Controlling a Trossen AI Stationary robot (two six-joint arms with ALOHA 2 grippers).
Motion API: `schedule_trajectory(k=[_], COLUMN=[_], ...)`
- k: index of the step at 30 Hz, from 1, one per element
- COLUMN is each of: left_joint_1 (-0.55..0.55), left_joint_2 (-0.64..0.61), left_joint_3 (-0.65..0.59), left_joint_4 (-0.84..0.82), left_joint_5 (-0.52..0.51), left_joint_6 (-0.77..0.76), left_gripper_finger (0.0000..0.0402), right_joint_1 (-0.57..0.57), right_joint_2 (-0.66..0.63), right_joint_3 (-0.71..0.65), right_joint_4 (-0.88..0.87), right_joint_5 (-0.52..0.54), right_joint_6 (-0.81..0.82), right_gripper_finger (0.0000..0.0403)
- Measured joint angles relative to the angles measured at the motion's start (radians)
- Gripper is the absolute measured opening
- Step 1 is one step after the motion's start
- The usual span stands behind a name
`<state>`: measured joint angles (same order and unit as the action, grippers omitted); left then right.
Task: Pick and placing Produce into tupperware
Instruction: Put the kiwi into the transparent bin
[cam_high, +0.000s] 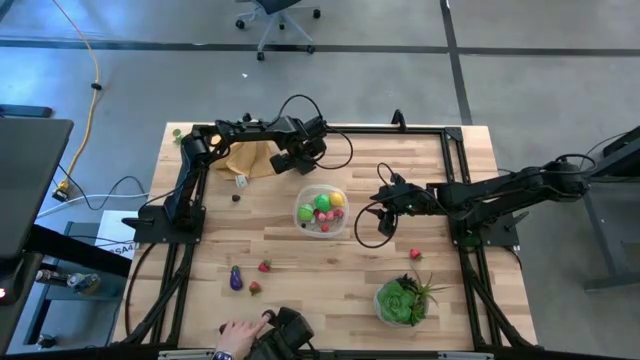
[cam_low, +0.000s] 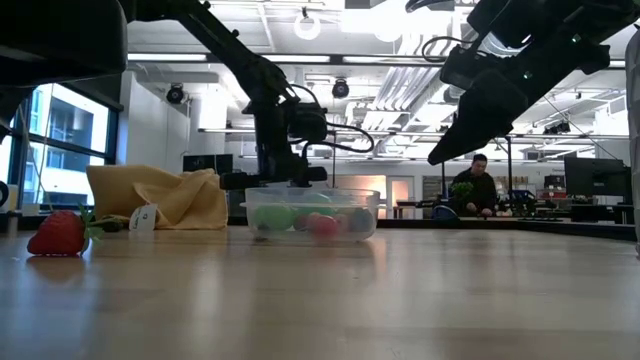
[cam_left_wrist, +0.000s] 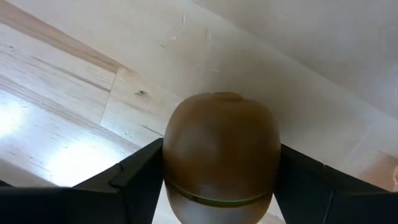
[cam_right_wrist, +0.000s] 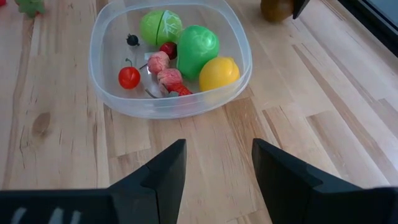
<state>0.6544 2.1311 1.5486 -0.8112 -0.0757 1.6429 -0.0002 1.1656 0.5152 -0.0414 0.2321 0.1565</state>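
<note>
Kiwi (cam_left_wrist: 221, 155) sits pinched between the left gripper's (cam_high: 293, 162) fingers, just off the clear tupperware's (cam_high: 340, 190) 11 o'clock edge. Right gripper (cam_right_wrist: 214, 171) hovers at the tub's 3 o'clock, fingers spread, holding nothing. Inside lie two limes (cam_right_wrist: 198, 46), a lemon (cam_right_wrist: 219, 73) and red berries (cam_right_wrist: 129, 77).

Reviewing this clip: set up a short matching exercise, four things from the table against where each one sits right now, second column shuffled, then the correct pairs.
Things:
1. brown kiwi
2. yellow lemon
3. purple eggplant
4. leafy green plant

Places:
A. inside the clear tupperware
B. between the fingers of the left claw
C. near the table's front edge on the right arm's side
D. on bare wood on the left arm's side, near two red berries

Pairs: 1-B, 2-A, 3-D, 4-C

The right claw hangs open and empty, facing the tupperware.
</note>
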Motion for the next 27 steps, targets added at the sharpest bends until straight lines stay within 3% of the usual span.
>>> schedule_trajectory(k=[11, 19, 27], left_joint_1=[0.000, 0.000, 0.000], left_joint_2=[-0.001, -0.002, -0.072], left_joint_3=[0.003, 0.003, 0.004], left_joint_4=[0.012, 0.003, -0.044], left_joint_5=[-0.009, -0.013, 0.019], left_joint_6=[-0.136, -0.226, -0.286], left_gripper_finger=[0.0227, 0.0258, 0.0226], right_joint_1=[0.000, 0.000, 0.000], right_joint_2=[0.000, 0.000, 0.000], right_joint_3=[0.000, 0.000, 0.000], right_joint_4=[0.000, 0.000, 0.000], right_joint_5=[0.000, 0.000, 0.000], right_joint_6=[0.000, 0.000, 0.000], right_gripper_finger=[0.0176, 0.0176, 0.0176])
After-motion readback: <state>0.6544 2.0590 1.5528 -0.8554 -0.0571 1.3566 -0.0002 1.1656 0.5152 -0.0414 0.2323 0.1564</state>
